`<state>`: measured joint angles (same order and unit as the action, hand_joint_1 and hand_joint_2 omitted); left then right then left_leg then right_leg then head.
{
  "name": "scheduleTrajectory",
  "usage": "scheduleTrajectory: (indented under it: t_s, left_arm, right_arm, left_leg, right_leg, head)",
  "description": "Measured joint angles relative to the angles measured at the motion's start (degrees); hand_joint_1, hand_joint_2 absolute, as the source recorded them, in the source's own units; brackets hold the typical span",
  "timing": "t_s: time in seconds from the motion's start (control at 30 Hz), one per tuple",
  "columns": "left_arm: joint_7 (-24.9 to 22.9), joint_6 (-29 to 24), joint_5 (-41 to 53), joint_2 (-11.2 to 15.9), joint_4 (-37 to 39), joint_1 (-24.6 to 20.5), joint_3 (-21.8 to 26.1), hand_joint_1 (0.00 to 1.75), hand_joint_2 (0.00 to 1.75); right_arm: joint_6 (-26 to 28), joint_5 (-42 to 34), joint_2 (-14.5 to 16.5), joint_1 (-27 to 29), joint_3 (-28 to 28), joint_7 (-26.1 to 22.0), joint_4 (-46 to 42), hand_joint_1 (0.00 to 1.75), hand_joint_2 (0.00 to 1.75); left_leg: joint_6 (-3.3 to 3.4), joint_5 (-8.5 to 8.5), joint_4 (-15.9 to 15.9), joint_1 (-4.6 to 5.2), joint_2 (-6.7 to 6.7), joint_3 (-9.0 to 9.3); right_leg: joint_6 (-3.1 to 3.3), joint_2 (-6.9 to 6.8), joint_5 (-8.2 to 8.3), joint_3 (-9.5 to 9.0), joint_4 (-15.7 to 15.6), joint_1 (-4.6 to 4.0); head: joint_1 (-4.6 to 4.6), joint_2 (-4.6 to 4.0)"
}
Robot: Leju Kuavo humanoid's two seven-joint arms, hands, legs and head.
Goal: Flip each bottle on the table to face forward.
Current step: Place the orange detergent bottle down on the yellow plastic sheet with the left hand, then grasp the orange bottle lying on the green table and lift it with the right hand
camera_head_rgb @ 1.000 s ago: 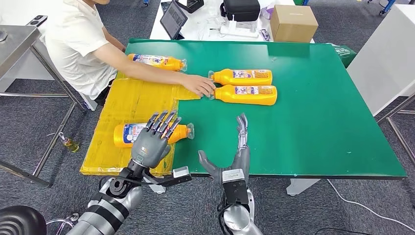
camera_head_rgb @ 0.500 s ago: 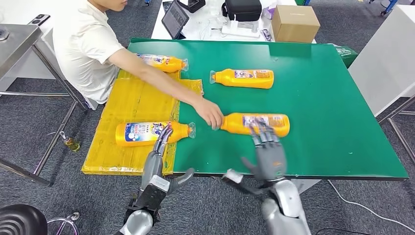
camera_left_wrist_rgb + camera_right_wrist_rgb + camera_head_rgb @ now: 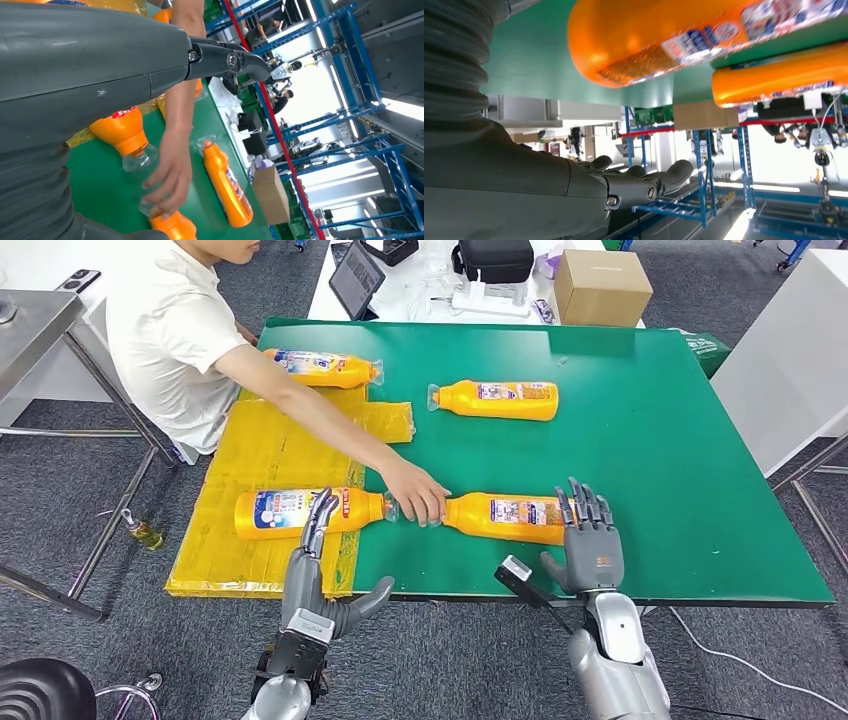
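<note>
In the head view, four orange bottles are lying on their sides on the green table (image 3: 690, 440). The near bottle (image 3: 510, 517), in the lower middle of the frame, is lying with its long axis running left to right, cap end to the left, where a person's hand (image 3: 415, 497) is gripping its neck. The right hand (image 3: 590, 540) is hovering at the bottle's right end, fingers spread and straight, holding nothing, fingertips at or just over the bottle's base. The left hand (image 3: 315, 565) is standing edge-on at lower left, fingers straight and together, thumb out, empty, in front of the left bottle (image 3: 300, 511) on the yellow sheet (image 3: 270, 445). Two more bottles are lying across the upper part of the frame. The right hand is plainly the nearer one to the near bottle, so the roll probably falls to it.

In the left wrist view, the person's hand is closing over a bottle's neck at lower centre, near another bottle's clear cap.

In the right wrist view, the near bottle's rounded base is filling the upper frame, with the fingers stretched out away from it.
</note>
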<state>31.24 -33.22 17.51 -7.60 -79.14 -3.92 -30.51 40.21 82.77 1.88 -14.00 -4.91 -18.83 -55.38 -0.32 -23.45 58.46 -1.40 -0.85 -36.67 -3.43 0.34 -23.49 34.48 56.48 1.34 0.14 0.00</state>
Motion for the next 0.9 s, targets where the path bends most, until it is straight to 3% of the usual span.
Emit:
scheduleTrajectory:
  t_s: [0.37, 0.53, 0.73, 0.9]
  left_arm:
    - [1.1, -2.2, 1.4, -0.1, 0.0, -0.1, 0.0, 0.0, 1.75]
    - [0.6, -5.3, 4.1, -0.7, 1.0, -0.7, 0.0, 0.0, 1.75]
    - [0.0, -6.0, 4.7, -0.9, 1.8, -0.7, 0.0, 0.0, 1.75]
    - [0.0, -5.8, 4.8, -1.1, 1.9, -0.8, 0.1, 0.0, 1.75]
  right_arm:
    - [-0.1, -1.5, -1.4, -4.8, 3.6, 2.3, 9.1, 0.0, 1.75]
    - [-5.3, -0.7, -2.1, -12.5, 8.3, 11.7, 21.8, 0.0, 1.75]
    - [-6.4, 1.7, -2.7, -15.8, 12.0, 17.9, 25.5, 0.0, 1.75]
    - [-7.3, 2.5, -3.3, -17.3, 14.2, 20.0, 26.8, 0.0, 1.75]
  left_leg:
    - [0.02, 0.02, 0.0, 0.01, 0.0, -0.01]
    - [0.02, 0.02, 0.0, 0.0, 0.07, 0.09]
    - [0.07, 0.05, 0.0, 0.01, 0.09, 0.15]
    - [0.12, 0.09, 0.0, 0.02, 0.08, 0.17]
  right_leg:
    - [0.0, 0.0, 0.01, 0.01, 0.0, 0.0]
    - [0.0, 0.02, 0.01, -0.03, 0.0, 0.0]
    - [-0.01, 0.02, 0.02, -0.12, 0.0, 0.0]
    - [-0.04, 0.01, 0.05, -0.16, 0.0, 0.01]
  head:
    - [-0.01, 0.0]
    - [-0.01, 0.0]
    - [0.0, 0.0]
    - [0.0, 0.0]
